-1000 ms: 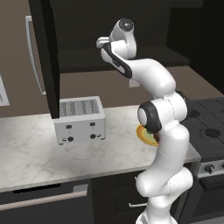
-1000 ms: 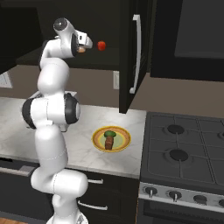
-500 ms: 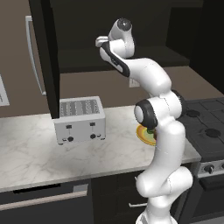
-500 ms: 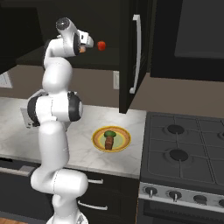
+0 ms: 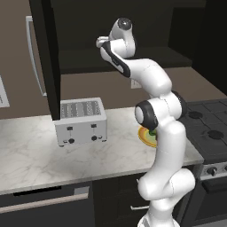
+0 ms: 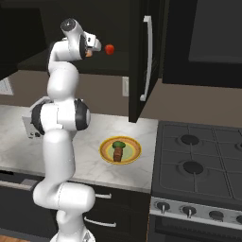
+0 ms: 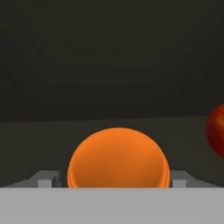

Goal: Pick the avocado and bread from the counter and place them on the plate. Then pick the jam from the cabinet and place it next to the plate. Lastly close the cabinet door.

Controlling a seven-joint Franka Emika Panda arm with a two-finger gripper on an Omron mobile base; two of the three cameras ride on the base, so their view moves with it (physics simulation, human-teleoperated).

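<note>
- Gripper (image 6: 92, 47) reaches into the cabinet (image 6: 118, 28), jaws either side of the jam (image 7: 118, 158); grasp uncertain
- Avocado (image 6: 119, 144) and bread (image 6: 118, 153) lie on the plate (image 6: 105, 152)

Smooth matt orange on the jam (image 7: 118, 157); veined polished marble counter (image 5: 35, 155); brushed metal toaster (image 5: 82, 122); glossy glazed plate (image 6: 105, 150).

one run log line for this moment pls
stage: jam pick | end effector: in cabinet, jaws either side of jam | plate: avocado, bread on it
</note>
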